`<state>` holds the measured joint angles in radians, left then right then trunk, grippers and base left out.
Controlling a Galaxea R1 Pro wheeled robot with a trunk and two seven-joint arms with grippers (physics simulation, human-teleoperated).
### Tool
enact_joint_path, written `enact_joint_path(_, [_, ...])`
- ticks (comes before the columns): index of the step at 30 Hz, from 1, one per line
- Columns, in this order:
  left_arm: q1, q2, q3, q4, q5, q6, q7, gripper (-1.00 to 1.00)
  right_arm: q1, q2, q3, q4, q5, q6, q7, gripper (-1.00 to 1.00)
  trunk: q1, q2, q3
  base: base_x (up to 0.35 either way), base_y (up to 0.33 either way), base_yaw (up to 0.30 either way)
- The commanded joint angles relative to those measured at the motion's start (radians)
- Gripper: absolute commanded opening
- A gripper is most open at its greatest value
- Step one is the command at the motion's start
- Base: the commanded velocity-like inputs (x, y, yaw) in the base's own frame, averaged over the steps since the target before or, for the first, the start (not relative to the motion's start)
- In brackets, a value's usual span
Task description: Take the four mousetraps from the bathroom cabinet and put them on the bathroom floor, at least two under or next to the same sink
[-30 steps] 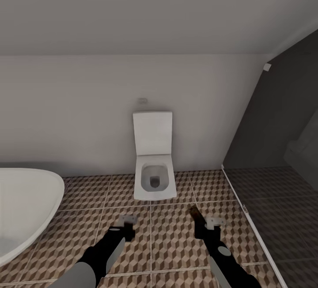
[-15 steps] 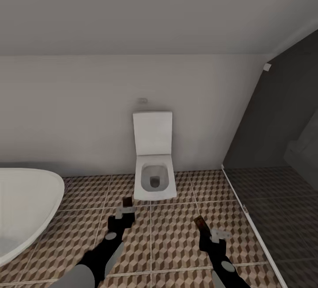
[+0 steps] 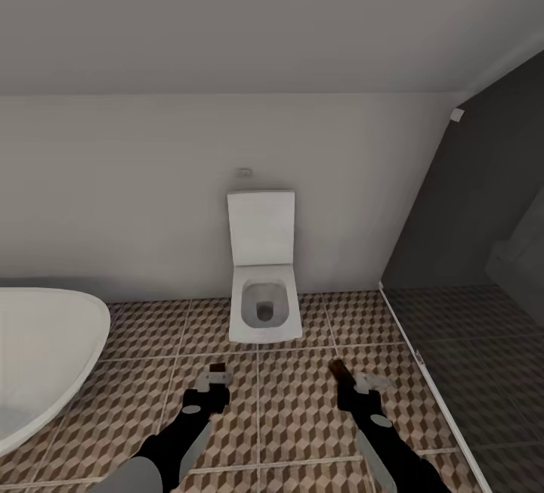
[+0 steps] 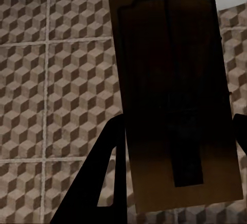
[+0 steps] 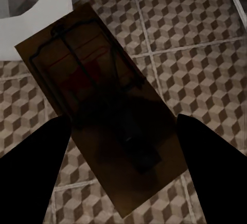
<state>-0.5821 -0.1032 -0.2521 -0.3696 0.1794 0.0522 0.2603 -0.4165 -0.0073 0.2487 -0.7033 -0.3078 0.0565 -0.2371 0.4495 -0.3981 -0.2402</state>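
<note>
1. Since half a second ago the left gripper (image 3: 214,376) has drawn back toward the robot, from close before the toilet to a spot lower on the tiles; the right gripper (image 3: 349,381) has edged slightly up and toward the wall; the camera itself has not shifted.
2. The left gripper pinches a mousetrap (image 4: 172,90) between its dark fingers (image 4: 98,183), the board held flat over the bathroom floor (image 4: 56,80); the wire frame shows dimly on its shadowed face.
3. The right gripper pinches a second mousetrap (image 5: 98,116), lying slantwise above the tiles, a red mark visible under its wire; the white toilet (image 5: 31,13) sits just beyond its far corner.
4. From the head view the toilet (image 3: 263,274) stands at twelve o'clock against the pale wall, lid up; a white oval bathtub (image 3: 41,357) curves in at nine o'clock.
5. The cube-patterned floor (image 3: 295,417) ends at three o'clock against a pale strip, with a darker tiled area (image 3: 483,357) beyond.
</note>
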Motion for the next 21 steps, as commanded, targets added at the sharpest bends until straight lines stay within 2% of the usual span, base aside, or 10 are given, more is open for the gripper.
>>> enact_joint_path(1, [-0.001,0.000,-0.008,-0.006,0.008,0.009,0.010,-1.00,-0.012,-0.001,0.005,-0.003,-0.002,0.014,-0.012,-1.00,0.001,-0.002,-0.002,0.000,0.000,0.000])
enact_joint_path(4, [-0.001,-0.003,-0.007,-0.018,0.008,0.015,0.010,-1.00,-0.049,0.000,0.006,0.001,0.002,0.025,-0.020,-1.00,0.001,-0.002,-0.002,0.000,0.000,0.000])
enact_joint_path(6, [-0.001,-0.004,-0.006,-0.023,0.008,0.019,0.010,-1.00,-0.065,0.000,0.006,0.003,0.004,0.025,-0.049,-1.00,0.001,-0.002,-0.002,0.000,0.000,0.000])
enact_joint_path(10, [-0.001,-0.005,-0.006,-0.026,0.008,0.021,0.010,-1.00,-0.073,0.000,0.008,0.021,0.009,0.015,-0.113,-1.00,0.001,-0.002,-0.002,0.000,0.000,0.000])
enact_joint_path(15, [0.000,-0.006,-0.007,-0.027,0.008,0.020,0.010,-1.00,-0.076,0.001,0.014,0.033,0.012,-0.012,-0.131,-1.00,0.001,-0.002,-0.002,0.000,0.000,0.000])
enact_joint_path(19, [-0.001,-0.005,-0.008,-0.027,0.008,0.020,0.009,-1.00,-0.076,0.002,0.039,0.034,0.027,-0.086,-0.132,-1.00,0.001,-0.002,-0.002,0.000,0.000,0.000])
enact_joint_path(21, [-0.001,-0.004,-0.008,-0.027,0.008,0.020,0.009,-1.00,-0.076,0.002,0.067,0.035,0.042,-0.110,-0.133,-1.00,0.001,-0.002,-0.002,0.000,0.000,0.000])
